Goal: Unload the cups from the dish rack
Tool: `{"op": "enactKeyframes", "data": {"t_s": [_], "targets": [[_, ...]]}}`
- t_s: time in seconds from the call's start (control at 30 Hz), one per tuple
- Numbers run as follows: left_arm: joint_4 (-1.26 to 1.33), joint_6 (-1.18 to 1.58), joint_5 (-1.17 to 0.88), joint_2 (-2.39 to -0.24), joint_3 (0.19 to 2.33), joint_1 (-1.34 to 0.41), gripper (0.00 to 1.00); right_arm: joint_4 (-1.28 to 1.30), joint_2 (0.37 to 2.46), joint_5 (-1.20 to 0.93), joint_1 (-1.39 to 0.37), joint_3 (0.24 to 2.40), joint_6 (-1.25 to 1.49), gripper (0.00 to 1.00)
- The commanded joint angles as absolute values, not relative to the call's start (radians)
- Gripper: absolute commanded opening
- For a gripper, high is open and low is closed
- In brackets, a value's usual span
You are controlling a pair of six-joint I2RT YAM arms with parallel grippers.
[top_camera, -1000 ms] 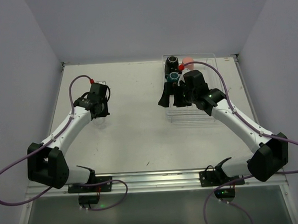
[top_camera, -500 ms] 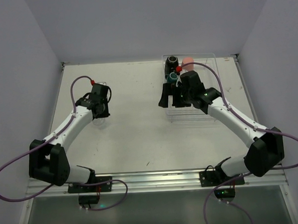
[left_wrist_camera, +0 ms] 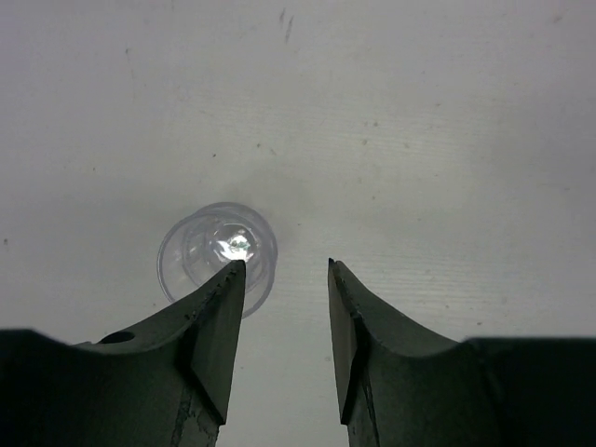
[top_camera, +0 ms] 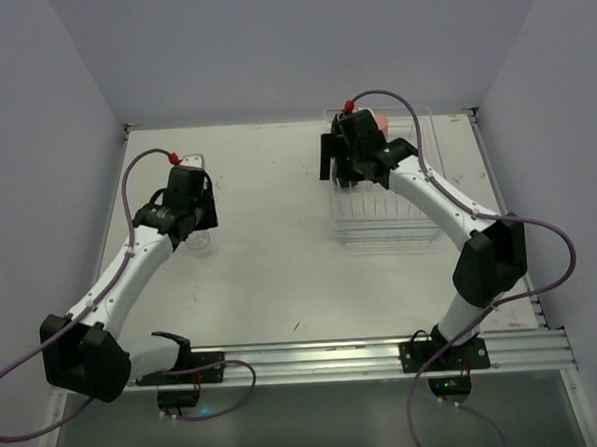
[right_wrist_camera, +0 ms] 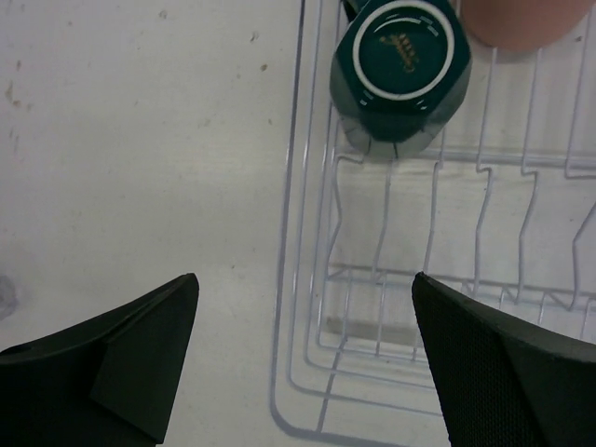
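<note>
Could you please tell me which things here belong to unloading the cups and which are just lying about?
Belongs to the job: dish rack; dark teal cup and salmon-pink tumbler in it; clear cup already out on the table.
Just lying about: purple cables; metal rail at the near edge.

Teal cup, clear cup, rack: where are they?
teal cup [right_wrist_camera: 400,54], right wrist view, middle of its round face
clear cup [left_wrist_camera: 207,250], left wrist view, its middle
rack [right_wrist_camera: 287,233], right wrist view, left rim
</note>
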State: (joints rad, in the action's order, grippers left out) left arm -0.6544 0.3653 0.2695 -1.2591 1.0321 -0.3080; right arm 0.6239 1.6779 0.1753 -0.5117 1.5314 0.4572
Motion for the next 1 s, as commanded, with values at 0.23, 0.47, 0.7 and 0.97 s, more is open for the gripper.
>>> {"op": "enactKeyframes", "data": {"t_s": [0.23,0.47,0.7,0.97], "targets": [[-0.385,0.388,-0.093,-1.002,0.963,-0.311,0.55,0.649,1.893,0.4,-0.466,1.743,0.371,0.99],[-0.351,0.379,-0.152,-1.014,0.945,-0.311,0.56,0.644,1.986,0.393,-0.449,1.838,0.334,0.99],[-0.324,0.38,-0.186,-1.016,0.934,-0.31,0.56,0.643,2.075,0.316,-0.417,1.911,0.318,0.99],[-0.319,0.367,-0.192,-1.025,0.946,-0.311,0.56,0.649,2.166,0.292,-0.391,1.993,0.307,0.99]]}}
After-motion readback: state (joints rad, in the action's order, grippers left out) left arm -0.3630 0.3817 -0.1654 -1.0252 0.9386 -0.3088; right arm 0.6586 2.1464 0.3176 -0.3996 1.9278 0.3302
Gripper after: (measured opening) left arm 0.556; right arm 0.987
